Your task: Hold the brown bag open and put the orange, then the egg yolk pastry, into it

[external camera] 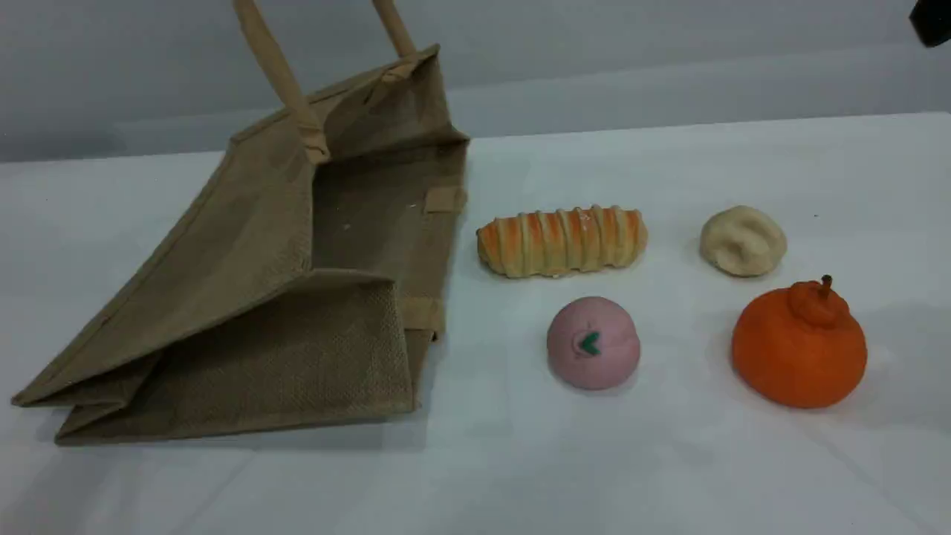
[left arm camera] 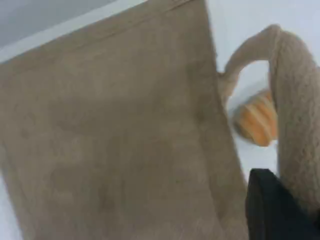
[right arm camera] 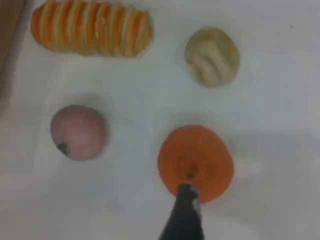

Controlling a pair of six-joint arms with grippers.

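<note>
White tabletop [external camera: 520, 461], plain grey wall [external camera: 669, 44] behind.

Brown bag [external camera: 245, 245]: a large tan woven jute tote, lying on its side at the left of the table with its mouth facing right. The lower panel is flat on the table. The upper panel is lifted at a slant, so the mouth gapes and the inside is visible.

Upper handle [external camera: 286, 82]: a beige rope-like loop. Both legs rise from the raised rim and leave the scene view at its top edge.

Left gripper [left arm camera: 272, 210]: one dark fingertip shows at the bottom of the left wrist view, pressed against the handle cord. The jaws are closed on that handle and the bag lies on the table.

Food items are all on the table, right of the bag and apart from one another:
- Long bread roll [external camera: 561, 241], orange-striped, just beside the bag mouth.
- Pink ball [external camera: 593, 342] with a green mark, nearer the camera than the roll.
- Egg yolk pastry [external camera: 743, 240]: a small cream-beige lumpy ball, further right and level with the roll.
- Orange [external camera: 799, 349]: a bright matte round fruit, knob and brown stem upright. It sits in front of the pastry and is the rightmost item.

Right gripper [right arm camera: 185, 215]: one dark fingertip shows in its wrist view, hanging over the orange with its tip near the stem. The jaws are closed and hold nothing.

Neither fruit nor pastry is in the bag.
</note>
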